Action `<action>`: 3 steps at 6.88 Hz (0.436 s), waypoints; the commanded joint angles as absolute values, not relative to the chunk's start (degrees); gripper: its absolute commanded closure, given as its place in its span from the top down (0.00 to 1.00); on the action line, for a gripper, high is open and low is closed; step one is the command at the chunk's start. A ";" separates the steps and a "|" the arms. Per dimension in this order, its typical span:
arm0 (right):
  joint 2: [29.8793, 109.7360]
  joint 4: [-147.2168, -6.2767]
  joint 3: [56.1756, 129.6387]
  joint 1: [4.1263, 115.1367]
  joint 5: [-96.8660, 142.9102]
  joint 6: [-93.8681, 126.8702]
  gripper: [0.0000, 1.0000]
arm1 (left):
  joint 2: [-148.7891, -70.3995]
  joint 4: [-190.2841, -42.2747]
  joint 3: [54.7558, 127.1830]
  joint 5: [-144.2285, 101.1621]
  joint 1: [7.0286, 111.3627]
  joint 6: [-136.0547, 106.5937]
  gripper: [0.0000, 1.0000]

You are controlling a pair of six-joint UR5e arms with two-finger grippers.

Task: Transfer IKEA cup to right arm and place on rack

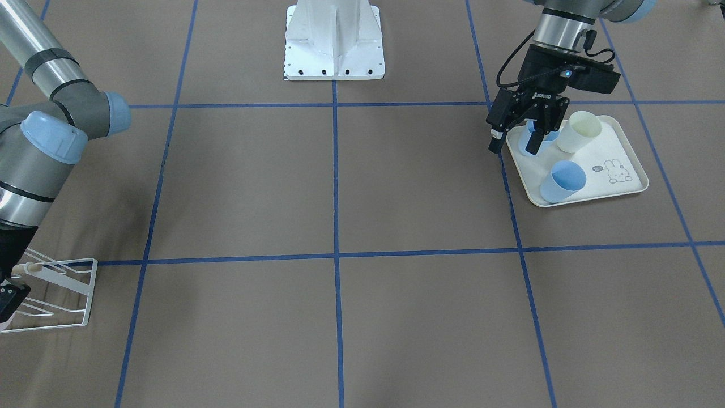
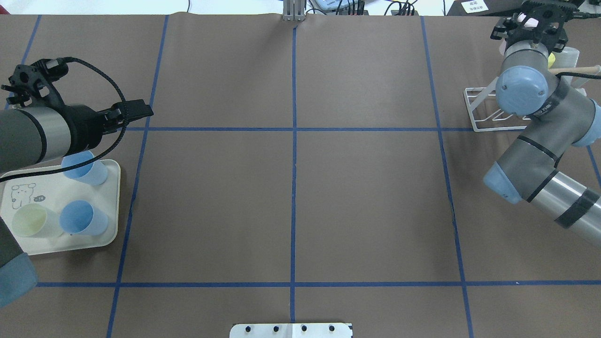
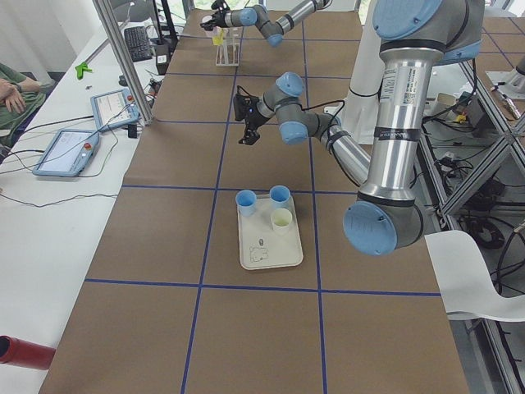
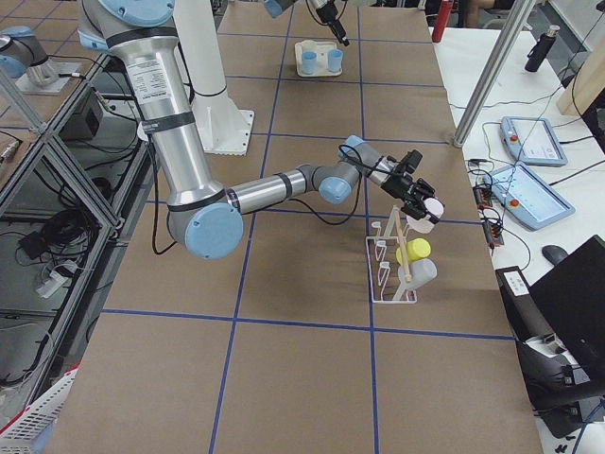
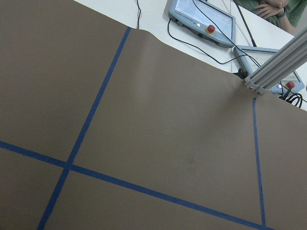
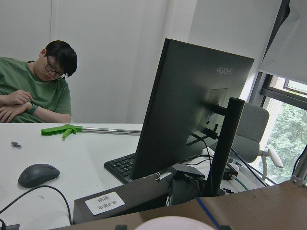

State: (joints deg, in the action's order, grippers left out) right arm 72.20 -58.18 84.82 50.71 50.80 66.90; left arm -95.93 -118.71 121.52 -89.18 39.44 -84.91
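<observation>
Right end effector (image 4: 423,200): clamped on a pink cup (image 4: 432,209), which is held in the air over the upper end of the rack (image 2: 474,110), close to its dowel (image 2: 577,70). Contact between cup and dowel cannot be told.

Rack: stands on the bench (image 1: 340,187). A yellow cup (image 4: 413,251) and a pale cup (image 4: 423,272) sit on its prongs.

Left end effector (image 1: 514,143): jaws wide, empty, raised above the bench at the edge of the tray (image 1: 620,187).

Tray: holds two blue cups (image 1: 562,181) and a cream cup (image 1: 578,131), all mouth up.
</observation>
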 commanded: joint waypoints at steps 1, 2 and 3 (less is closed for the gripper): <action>72.69 -58.18 84.38 50.28 50.80 66.88 0.00 | -95.98 -118.74 121.46 -89.21 39.46 -84.99 0.99; 72.77 -58.18 84.11 50.01 50.80 66.97 0.00 | -95.98 -118.74 121.46 -89.21 39.46 -84.99 0.99; 72.77 -58.18 84.02 49.49 50.80 66.97 0.00 | -95.98 -118.74 121.29 -89.21 39.38 -84.99 0.99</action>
State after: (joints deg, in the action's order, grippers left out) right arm 72.72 -58.18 84.19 50.01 50.80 66.94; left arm -95.97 -118.74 121.41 -89.21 39.45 -84.99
